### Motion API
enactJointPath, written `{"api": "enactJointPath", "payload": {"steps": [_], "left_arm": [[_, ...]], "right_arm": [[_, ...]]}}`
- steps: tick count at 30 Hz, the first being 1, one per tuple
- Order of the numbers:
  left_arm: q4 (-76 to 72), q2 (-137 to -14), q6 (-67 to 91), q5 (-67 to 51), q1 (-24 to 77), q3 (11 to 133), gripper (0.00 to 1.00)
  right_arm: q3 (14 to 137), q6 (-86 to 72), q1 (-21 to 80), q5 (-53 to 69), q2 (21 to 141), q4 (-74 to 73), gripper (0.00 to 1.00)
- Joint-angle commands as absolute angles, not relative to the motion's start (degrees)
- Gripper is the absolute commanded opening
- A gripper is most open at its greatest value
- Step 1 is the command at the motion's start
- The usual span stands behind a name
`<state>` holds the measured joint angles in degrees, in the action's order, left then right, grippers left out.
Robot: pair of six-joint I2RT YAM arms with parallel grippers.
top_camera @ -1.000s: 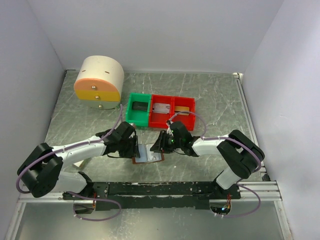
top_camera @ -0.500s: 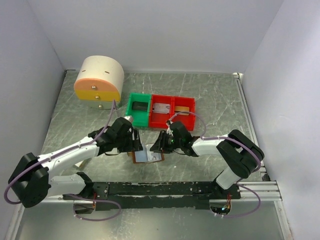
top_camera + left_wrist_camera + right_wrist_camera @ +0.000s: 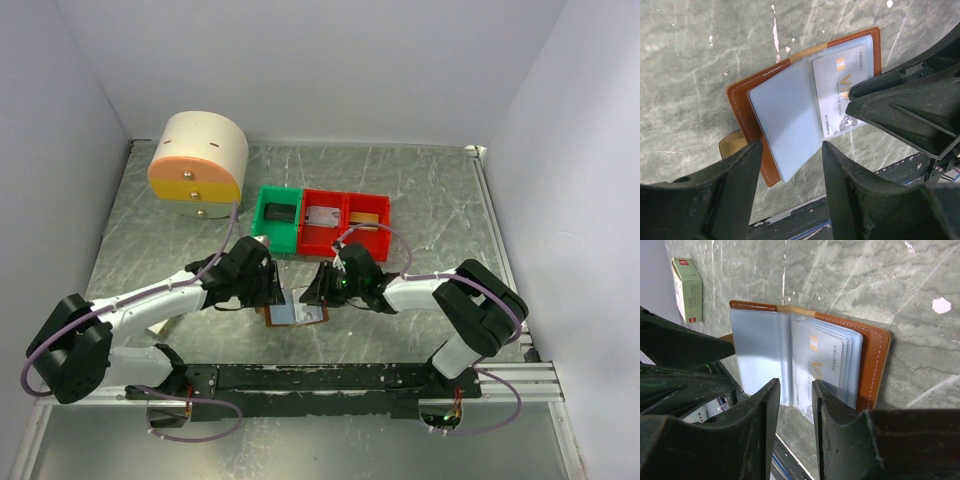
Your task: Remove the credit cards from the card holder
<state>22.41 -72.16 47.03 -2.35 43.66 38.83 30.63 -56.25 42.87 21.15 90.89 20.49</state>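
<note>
Left arm has re-aimed in the last second. It stretched forward, then drew back to much the same pose. The left pincer (image 3: 792, 150) now hangs over the left half of the card holder (image 3: 297, 313). Its jaws stand apart, straddling the turned-out pale-blue sleeve (image 3: 785, 125) and clasping nothing.

Right arm has not moved. The right pincer (image 3: 796, 386) has its jaws only narrowly apart, tips down on the card side of the holder. I see nothing pinched between them, so I read it as a hold-down.

The holder has stayed put. It lies open and flat on the bench (image 3: 430, 190), close to the near edge and between the two pincers. It is on the near side of the green bin (image 3: 277, 215) and apart from it.

One pale card (image 3: 842, 95) with gold marking shows through the sleeves on the right half, fully seated.

Judgement: the shuffle was a re-aim, not an extraction, and no card is out yet. The left pincer needs a card edge next, and the loose sleeve lies in its way.
</note>
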Motion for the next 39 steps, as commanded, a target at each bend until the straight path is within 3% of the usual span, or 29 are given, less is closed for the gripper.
{"api": "enactJointPath", "payload": {"steps": [1,10,12,17,21,34,37,39], "left_arm": [[18.57,-73.97,48.16,-5.79,44.01,38.04,0.60],[17.06,-76.58,48.18,-6.26,44.01,37.32,0.49],[16.79,-77.16,47.89,-6.16,44.03,37.38,0.42],[20.91,-80.04,46.22,-1.05,44.24,39.93,0.12],[24.67,-82.33,44.74,3.76,45.68,42.70,0.07],[35.61,-85.27,46.80,20.36,52.91,45.85,0.10],[34.98,-84.39,46.65,20.04,52.96,45.39,0.17],[34.10,-83.83,46.65,19.14,52.91,45.34,0.29]], "right_arm": [[29.63,-55.19,43.33,19.36,92.73,15.64,0.33],[29.32,-55.44,43.33,19.41,93.15,16.22,0.33],[29.25,-55.52,43.35,19.50,93.37,16.35,0.33],[29.51,-55.37,43.34,19.56,93.25,15.97,0.33],[29.77,-55.37,43.37,19.51,92.76,15.67,0.33],[32.96,-53.05,43.40,12.88,87.27,6.69,0.34],[32.91,-53.09,43.33,13.01,87.08,6.42,0.34],[32.96,-53.22,43.38,13.17,87.01,6.48,0.35]]}}
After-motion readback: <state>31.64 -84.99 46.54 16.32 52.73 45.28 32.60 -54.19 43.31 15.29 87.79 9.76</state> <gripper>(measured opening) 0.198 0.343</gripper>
